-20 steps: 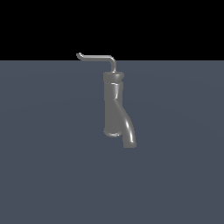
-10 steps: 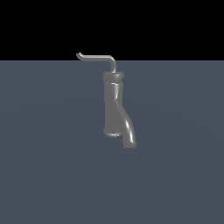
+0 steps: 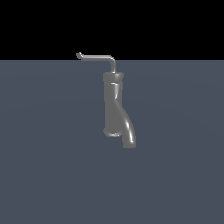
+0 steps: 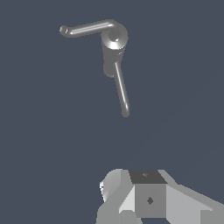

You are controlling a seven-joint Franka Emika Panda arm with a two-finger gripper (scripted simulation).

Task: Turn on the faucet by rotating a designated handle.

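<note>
Gripper, its state impossible to tell, hovers well apart from the faucet and its slim handle.

One faucet stands on one dark grey-blue worktop. The faucet has one upright cylindrical body, one collar near its top, one thick curved spout and one thin bent handle with a single upturned tip. One robot hand shows in the wrist view, partly cut off by the frame's edge.
</note>
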